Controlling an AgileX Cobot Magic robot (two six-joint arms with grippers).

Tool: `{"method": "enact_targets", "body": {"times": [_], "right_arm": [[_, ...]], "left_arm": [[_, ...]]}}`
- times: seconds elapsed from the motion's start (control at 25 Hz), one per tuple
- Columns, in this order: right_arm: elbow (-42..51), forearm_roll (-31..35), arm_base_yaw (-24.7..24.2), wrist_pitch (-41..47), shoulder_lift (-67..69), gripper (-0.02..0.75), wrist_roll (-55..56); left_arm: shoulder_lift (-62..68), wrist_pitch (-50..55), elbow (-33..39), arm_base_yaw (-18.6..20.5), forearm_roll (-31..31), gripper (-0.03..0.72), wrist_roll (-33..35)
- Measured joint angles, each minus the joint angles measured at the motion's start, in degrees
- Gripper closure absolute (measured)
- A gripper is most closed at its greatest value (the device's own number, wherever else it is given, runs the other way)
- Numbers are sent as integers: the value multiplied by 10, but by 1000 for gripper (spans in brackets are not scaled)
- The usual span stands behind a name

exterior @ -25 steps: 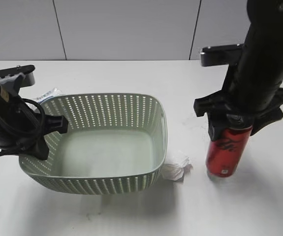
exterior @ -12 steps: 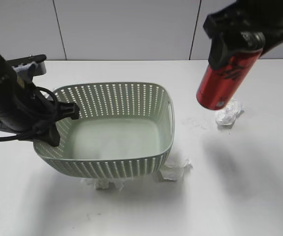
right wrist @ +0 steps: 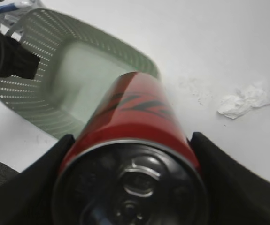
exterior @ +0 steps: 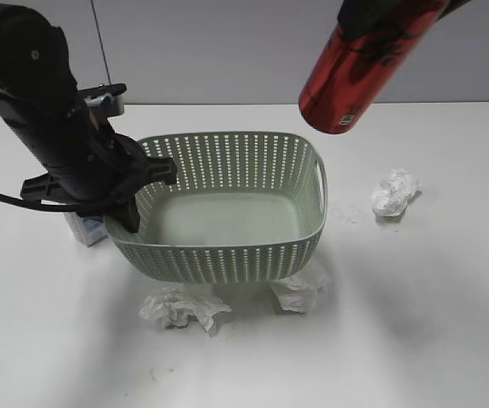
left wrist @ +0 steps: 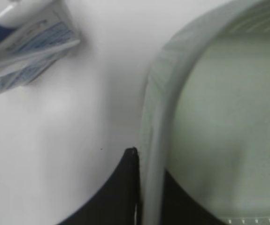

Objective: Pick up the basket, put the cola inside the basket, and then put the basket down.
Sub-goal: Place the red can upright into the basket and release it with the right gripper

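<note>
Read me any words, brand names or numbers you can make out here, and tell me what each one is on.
None can be read.
Red can: black script lettering, too blurred and cut off to read.
Blue-and-white carton: lines of blue print, too blurred to read.
Basket: no text showing.

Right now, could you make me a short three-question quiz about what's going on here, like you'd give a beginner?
1. True or false: the red can is already lying inside the basket.
2. What does the left gripper grip?
A. the basket's rim
B. the milk carton
C. a paper ball
3. Fill in: the right gripper holds the can tilted above the ____.

Key:
1. False. The can is held in the air.
2. A
3. basket
</note>
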Motion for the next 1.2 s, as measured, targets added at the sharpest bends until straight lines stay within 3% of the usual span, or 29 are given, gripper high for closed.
{"method": "enact_targets", "body": {"times": [0.28, 1.2], "right_arm": [[-13, -21, 73, 0, 78, 216, -10], [-49, -45, 77, -5, 253, 216, -108]], "left_arm": [[2, 2, -25, 0, -2, 687, 0], [6, 23, -26, 0, 15, 686, 28]]}}
